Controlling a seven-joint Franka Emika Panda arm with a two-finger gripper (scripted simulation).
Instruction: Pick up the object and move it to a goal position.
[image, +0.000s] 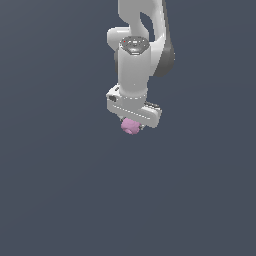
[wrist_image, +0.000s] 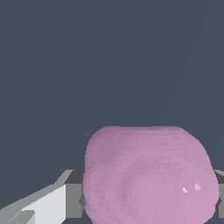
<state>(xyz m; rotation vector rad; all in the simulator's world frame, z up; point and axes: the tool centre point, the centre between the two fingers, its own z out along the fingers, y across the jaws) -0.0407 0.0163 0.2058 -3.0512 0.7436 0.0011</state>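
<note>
Pink object (image: 130, 126) clamped in white end effector (image: 131, 125), finger (wrist_image: 57, 203) alongside.

Plain dark grey-blue surface (image: 55, 190) fills both views; uniform, featureless.

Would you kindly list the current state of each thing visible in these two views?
pink jar-like object: sits between the gripper's fingers, right under the hand; fills much of the wrist view.
gripper: pointing down, closed on the pink object.
arm: reaching down from above.
</note>
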